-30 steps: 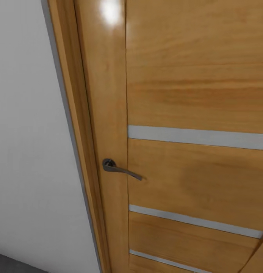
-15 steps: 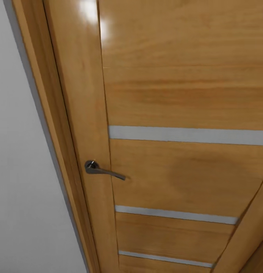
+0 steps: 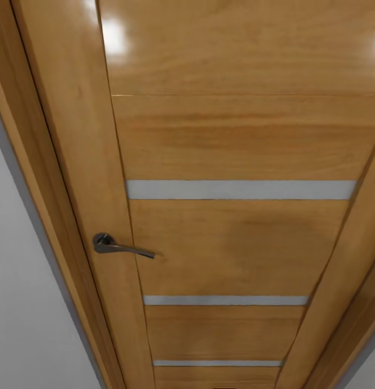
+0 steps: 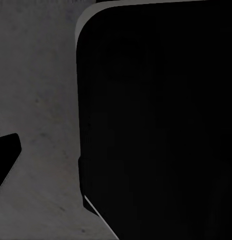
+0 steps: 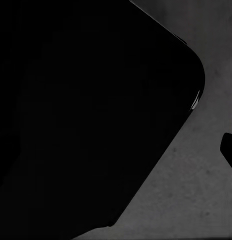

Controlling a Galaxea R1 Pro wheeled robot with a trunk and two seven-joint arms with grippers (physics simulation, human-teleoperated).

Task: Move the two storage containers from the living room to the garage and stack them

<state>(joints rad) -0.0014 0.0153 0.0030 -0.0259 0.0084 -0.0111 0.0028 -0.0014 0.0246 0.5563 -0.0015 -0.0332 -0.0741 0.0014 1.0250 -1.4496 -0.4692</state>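
Left wrist view: a large black rounded body (image 4: 156, 120), part of the robot, blocks most of the picture, and past its edge lies mottled dark grey concrete floor (image 4: 38, 90). A small black wedge (image 4: 4, 157) juts in at one border; what it belongs to cannot be told. The left gripper's fingers cannot be made out here, so whether it is wide or closed cannot be told.

The right wrist view is much the same — a black rounded mass (image 5: 85, 115) with a thin bright glint along its curved edge, and beyond it the same grey concrete (image 5: 196, 185). A small black shape (image 5: 229, 147) pokes in at the border. The right gripper's spread cannot be told either, and no orange-red container can be seen in either wrist picture.

In the head view, close in front, stands a honey-coloured wooden door (image 3: 230, 140), glossy, with light glare near its top. Three pale grey horizontal strips cross its panel: one at mid height (image 3: 239, 189), one lower (image 3: 225, 300), one lowest (image 3: 217, 363). A dark metal lever handle (image 3: 121, 246) sits on the door's left stile, its lever pointing right. The wooden door frame (image 3: 25, 162) runs along the left side, and beyond it — at far left — is plain white wall (image 3: 20, 324). A sliver of pale wall (image 3: 368, 367) also shows at lower right, past the frame.
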